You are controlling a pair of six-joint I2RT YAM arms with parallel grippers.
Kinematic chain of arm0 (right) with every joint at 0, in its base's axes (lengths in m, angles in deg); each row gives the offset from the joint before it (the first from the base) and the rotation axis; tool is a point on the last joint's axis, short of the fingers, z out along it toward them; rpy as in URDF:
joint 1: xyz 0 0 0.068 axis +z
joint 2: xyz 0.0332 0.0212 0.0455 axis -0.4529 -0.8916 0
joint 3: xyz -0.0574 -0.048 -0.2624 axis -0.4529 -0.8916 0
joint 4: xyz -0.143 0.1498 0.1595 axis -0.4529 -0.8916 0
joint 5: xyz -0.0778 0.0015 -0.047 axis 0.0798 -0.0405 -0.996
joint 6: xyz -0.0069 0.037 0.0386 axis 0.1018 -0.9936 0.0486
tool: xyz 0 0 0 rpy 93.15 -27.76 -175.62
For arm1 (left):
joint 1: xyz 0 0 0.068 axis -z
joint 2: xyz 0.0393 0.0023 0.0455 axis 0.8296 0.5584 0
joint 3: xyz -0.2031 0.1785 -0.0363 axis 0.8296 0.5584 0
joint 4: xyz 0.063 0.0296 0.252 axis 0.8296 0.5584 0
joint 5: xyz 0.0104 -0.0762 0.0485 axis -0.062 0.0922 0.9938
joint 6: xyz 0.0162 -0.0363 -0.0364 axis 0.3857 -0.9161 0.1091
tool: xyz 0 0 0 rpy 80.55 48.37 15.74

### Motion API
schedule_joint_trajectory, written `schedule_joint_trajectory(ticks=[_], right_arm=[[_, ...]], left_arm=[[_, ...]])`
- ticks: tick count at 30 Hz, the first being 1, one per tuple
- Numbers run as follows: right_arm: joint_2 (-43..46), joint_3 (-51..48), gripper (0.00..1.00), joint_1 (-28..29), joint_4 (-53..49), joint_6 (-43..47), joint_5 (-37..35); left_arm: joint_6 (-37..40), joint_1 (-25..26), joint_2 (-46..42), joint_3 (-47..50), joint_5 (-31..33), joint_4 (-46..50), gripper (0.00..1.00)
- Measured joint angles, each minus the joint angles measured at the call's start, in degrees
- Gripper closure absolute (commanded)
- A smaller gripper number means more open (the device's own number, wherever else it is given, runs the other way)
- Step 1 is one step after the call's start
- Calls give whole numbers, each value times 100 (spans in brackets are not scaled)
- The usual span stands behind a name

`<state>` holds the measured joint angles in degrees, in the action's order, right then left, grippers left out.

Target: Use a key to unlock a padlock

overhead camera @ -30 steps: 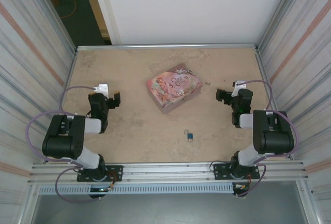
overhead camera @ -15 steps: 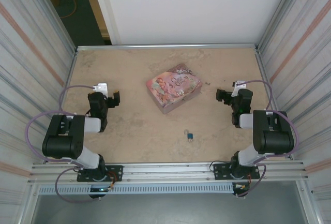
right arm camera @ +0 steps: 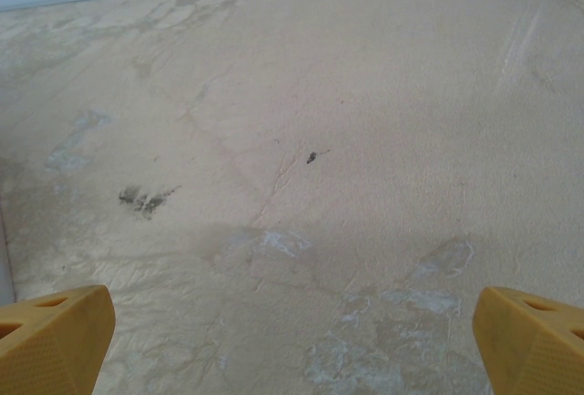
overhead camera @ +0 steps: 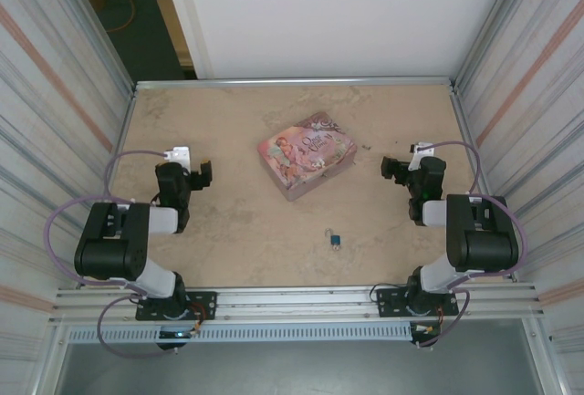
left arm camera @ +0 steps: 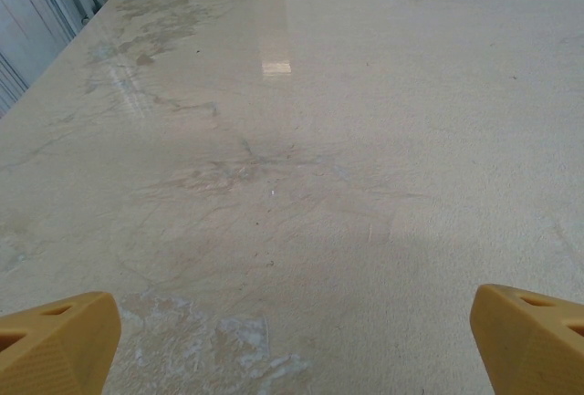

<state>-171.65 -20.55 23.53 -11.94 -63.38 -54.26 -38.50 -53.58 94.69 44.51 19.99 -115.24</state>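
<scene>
Beige marbled tabletop (overhead camera: 228, 121), scuffed with pale patches.

Left gripper (left arm camera: 292, 349): yellow fingertips (left arm camera: 55, 340) spread wide over bare surface, nothing held. Sits low at the table's left side.

Right gripper (right arm camera: 292, 345): likewise spread wide, empty, at the right side.

Pink illustrated rectangular tin box (overhead camera: 306, 154): lid on, lying flat and skewed, mid-table between the arms.

Tiny blue-bodied padlock (overhead camera: 336, 240): lies on the table nearer the bases than the tin, apart from it, closer to the right arm. Blue body, pale glint on it; shackle detail too small to make out.
</scene>
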Motion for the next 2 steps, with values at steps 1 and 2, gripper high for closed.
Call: schedule_joint_trajectory(ticks=[1, 2], right_arm=[[0, 0, 1, 0, 0, 0, 0], [0, 0, 1, 0, 0, 0, 0]], left_arm=[[-2, 0, 0, 0, 0, 0, 1], [-2, 0, 0, 0, 0, 0, 1]])
